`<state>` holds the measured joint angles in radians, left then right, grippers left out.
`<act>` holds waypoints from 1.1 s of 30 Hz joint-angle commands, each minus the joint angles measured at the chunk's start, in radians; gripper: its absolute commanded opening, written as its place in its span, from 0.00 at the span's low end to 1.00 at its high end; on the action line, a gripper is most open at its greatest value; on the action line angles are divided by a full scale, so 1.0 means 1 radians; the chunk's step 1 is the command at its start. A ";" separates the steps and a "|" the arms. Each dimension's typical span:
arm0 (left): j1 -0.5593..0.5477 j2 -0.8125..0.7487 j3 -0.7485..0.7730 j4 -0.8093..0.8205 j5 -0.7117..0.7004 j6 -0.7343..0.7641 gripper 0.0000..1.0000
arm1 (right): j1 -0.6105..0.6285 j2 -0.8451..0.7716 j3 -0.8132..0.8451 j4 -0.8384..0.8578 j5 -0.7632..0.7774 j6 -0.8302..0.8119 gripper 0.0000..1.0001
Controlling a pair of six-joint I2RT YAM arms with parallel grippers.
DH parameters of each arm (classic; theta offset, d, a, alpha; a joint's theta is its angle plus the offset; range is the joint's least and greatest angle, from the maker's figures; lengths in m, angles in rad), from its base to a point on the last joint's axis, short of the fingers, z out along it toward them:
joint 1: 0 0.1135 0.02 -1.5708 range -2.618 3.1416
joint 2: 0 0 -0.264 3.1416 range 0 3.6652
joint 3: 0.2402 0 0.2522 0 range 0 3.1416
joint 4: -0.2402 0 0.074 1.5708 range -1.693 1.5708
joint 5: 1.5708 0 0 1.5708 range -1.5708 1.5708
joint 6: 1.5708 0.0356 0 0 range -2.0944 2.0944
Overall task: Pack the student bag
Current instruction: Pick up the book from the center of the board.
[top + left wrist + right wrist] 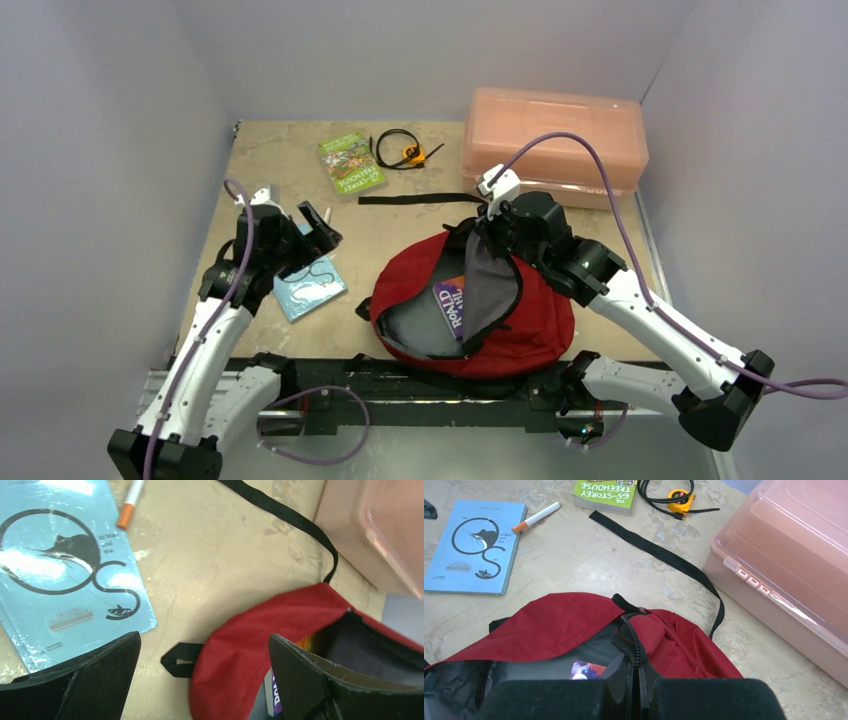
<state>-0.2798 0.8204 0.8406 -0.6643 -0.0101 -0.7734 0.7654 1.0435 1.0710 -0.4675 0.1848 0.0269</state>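
Note:
The dark red student bag (520, 335) lies at the near middle of the table, its top open and grey lining showing. A purple book (452, 303) sits inside it. My right gripper (487, 232) is shut on the bag's black zipper edge (631, 645) and holds the flap lifted; it also shows in the right wrist view (636, 692). My left gripper (320, 225) is open and empty, hovering left of the bag above a light blue book (310, 290). In the left wrist view (200, 675) its jaws stand wide apart over the bag's red edge (250, 645).
A pink translucent box (555, 145) stands at the back right. A green book (351, 162) and an orange tape measure with a black cord (408, 153) lie at the back. A white marker (536, 517) lies by the blue book. The bag's black strap (420, 199) stretches across the table.

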 commanded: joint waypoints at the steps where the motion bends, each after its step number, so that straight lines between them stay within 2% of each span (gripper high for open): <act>1: 0.173 0.082 0.006 0.077 0.160 0.011 1.00 | 0.001 -0.034 0.023 0.065 -0.003 0.012 0.00; 3: 0.203 0.167 -0.013 0.229 0.179 -0.053 1.00 | 0.002 -0.028 0.019 0.069 -0.018 0.024 0.00; 7: 0.208 0.350 0.009 0.498 0.103 -0.163 0.99 | 0.001 -0.020 0.003 0.073 -0.054 0.047 0.00; 12: 0.208 0.601 0.170 0.591 -0.066 -0.158 0.95 | 0.001 -0.043 -0.015 0.092 -0.101 0.070 0.00; 15: 0.211 0.748 0.245 0.700 -0.064 -0.173 0.93 | 0.001 -0.048 -0.019 0.101 -0.119 0.076 0.00; 17: 0.211 0.857 0.343 0.704 -0.039 -0.161 0.89 | 0.001 -0.047 -0.017 0.104 -0.124 0.076 0.00; 20: 0.211 0.986 0.461 0.571 -0.044 -0.192 0.89 | 0.001 -0.045 -0.013 0.104 -0.121 0.070 0.00; 24: 0.208 1.063 0.490 0.610 -0.052 -0.227 0.90 | 0.001 -0.049 -0.007 0.102 -0.123 0.059 0.00; 28: 0.206 1.141 0.570 0.503 -0.077 -0.228 0.91 | 0.001 -0.054 -0.001 0.098 -0.121 0.041 0.00; 31: 0.206 1.185 0.571 0.566 -0.006 -0.246 0.84 | 0.002 -0.056 0.001 0.098 -0.120 0.032 0.00; 33: 0.206 1.203 0.573 0.594 0.005 -0.249 0.72 | 0.001 -0.054 0.003 0.099 -0.120 0.028 0.00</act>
<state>-0.0780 1.9953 1.3731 -0.1284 -0.0437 -0.9974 0.7654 1.0245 1.0481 -0.4328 0.0784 0.0765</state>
